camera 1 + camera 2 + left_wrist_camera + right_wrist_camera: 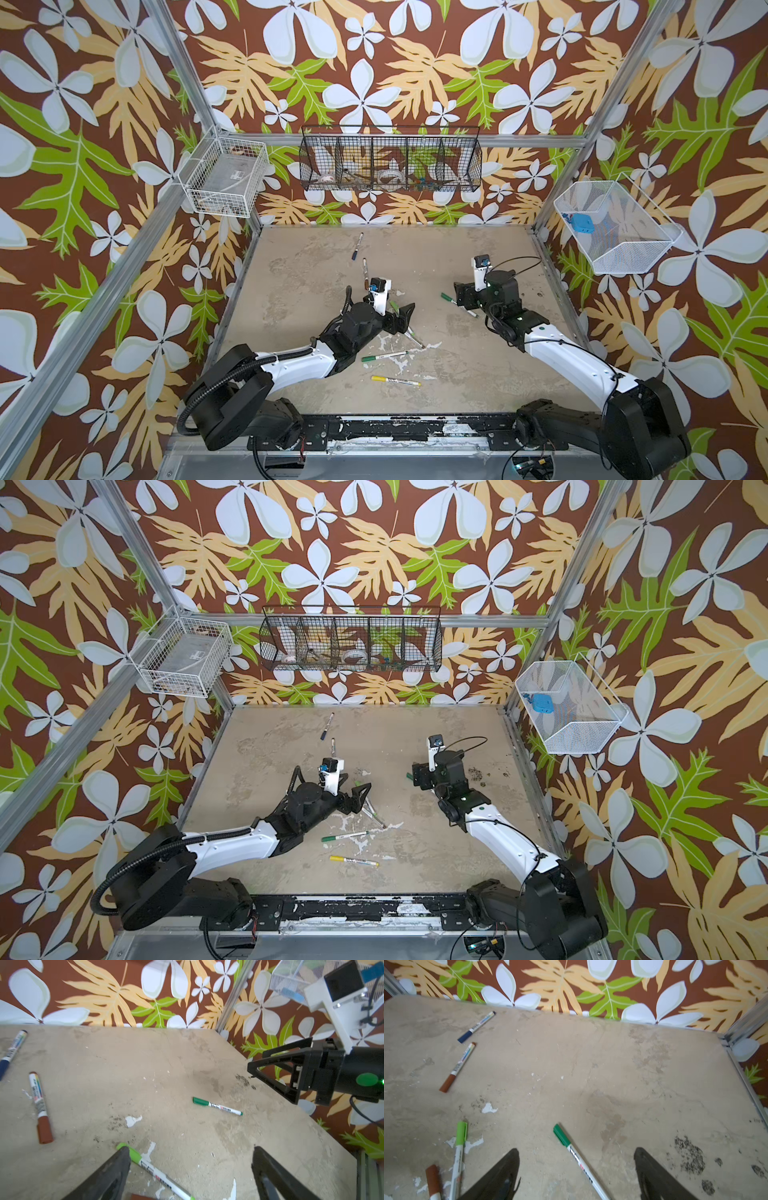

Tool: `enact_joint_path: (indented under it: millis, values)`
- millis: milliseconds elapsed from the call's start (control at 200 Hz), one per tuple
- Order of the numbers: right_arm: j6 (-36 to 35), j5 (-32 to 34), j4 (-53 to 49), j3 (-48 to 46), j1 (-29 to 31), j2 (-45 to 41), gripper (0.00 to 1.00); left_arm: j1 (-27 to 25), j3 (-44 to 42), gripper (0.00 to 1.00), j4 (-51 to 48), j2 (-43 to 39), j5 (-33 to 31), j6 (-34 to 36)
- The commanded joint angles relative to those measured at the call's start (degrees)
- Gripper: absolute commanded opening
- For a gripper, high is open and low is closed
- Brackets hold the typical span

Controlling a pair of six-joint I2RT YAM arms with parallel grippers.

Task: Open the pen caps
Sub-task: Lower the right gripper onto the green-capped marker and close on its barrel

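Bench (478,266) is scuffed beige with white chips (489,1108) mid-surface and dark speckles (688,1157) toward its right side. On the back wall there's a black wire basket (471,166) split into compartments, contents unclear. A white wire basket (216,203) hangs left and a white mesh basket (631,255) right, holding a blue object (579,222); floral wallpaper (374,62) all round.

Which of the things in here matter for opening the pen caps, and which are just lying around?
For the job: blue cap, brown cap, light green cap, green cap, yellow cap, each on its marker; left gripper and right gripper, both open.
Just lying about: black wire basket, white wire basket, white mesh basket holding a blue object.
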Motion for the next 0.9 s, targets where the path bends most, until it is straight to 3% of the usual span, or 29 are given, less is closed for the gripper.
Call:
enact_joint_path:
  millis: [0, 205, 671, 776, 896]
  values:
    - [1.23, -2.57, -1.85, -1.13, -2.16, 2.49, 0.87, -0.35, -0.57, 0.93, 0.49, 0.72, 3.67, 1.07]
    - [0.03, -5.0, -3.55, 1.7, -2.4, 12.12, 0.85, -0.51, -3.45, 0.93, 3.14, 0.63, 7.64, 3.29]
    - [-1.66, -5.36, -4.58, 4.36, -2.48, 20.34, 0.73, -0.52, -2.77, 0.95, 0.68, 0.22, 5.07, 5.05]
    - [-1.67, -5.79, -5.06, 5.32, -2.48, 22.55, 0.61, -0.5, -2.59, 0.95, 0.67, 0.72, 5.47, 4.83]
    - [-1.77, -5.81, -5.34, 5.82, -2.49, 23.87, 0.58, -0.51, -2.11, 0.95, 0.25, 1.42, 5.59, 4.64]
